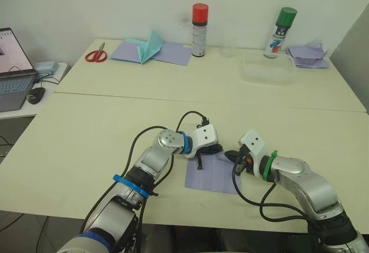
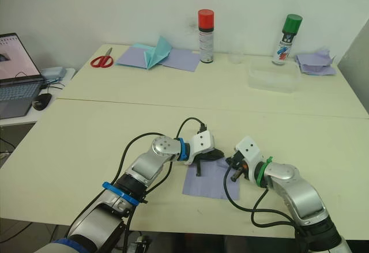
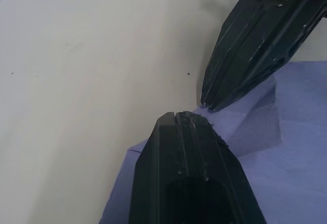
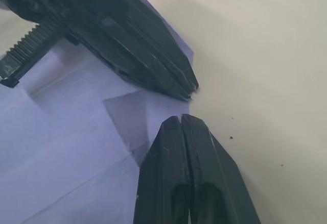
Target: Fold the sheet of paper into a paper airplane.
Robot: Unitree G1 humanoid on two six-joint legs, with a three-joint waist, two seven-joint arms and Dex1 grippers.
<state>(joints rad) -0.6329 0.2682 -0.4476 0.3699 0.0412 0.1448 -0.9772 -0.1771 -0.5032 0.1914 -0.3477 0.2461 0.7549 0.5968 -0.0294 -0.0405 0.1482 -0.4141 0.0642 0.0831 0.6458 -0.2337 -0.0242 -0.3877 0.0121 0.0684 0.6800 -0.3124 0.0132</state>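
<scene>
The sheet of paper (image 1: 212,176) lies flat near the table's front edge, pale lavender, with crease lines and a small folded flap (image 3: 260,124) at its far right corner. My left gripper (image 1: 219,149) reaches in from the left and is shut, its tip resting on the sheet's far edge. From the right comes my right gripper (image 1: 233,156), also shut. In the wrist views the two tips nearly meet at that corner, the left gripper (image 3: 179,116) facing the right gripper's fingers (image 3: 245,50). I see no paper between either pair of fingers.
At the back of the table are red scissors (image 1: 96,54), a teal pointed paper shape (image 1: 151,45) on lavender sheets, a red-capped can (image 1: 199,30), a green-capped can (image 1: 281,32), a clear tray (image 1: 270,71) and a crumpled lavender pile (image 1: 308,56). A laptop (image 1: 11,68) sits on a side table at left.
</scene>
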